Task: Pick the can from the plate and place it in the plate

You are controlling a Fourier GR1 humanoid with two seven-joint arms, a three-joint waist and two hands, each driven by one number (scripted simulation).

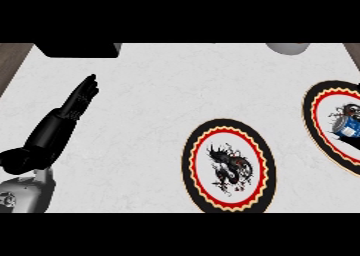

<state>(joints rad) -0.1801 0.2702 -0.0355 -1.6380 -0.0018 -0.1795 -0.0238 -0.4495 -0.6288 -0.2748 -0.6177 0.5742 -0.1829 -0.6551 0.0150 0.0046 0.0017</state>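
A blue and white can (350, 126) lies on its side on a plate (322, 131) at the right edge of the head view; that plate has a black rim, a red zigzag ring and a dark figure on white. A second plate (229, 165) of the same pattern sits at centre-right with nothing on it. My left hand (59, 122) shows at the left, fingers straight and pointing up toward the far edge, well away from both plates. My right hand shows at the right edge, by the can.
A black box-like object (78, 49) sits at the far left of the white marble counter (153, 100). A pale rounded object (288, 48) stands at the far edge, right of centre. Wooden floor shows past both counter sides.
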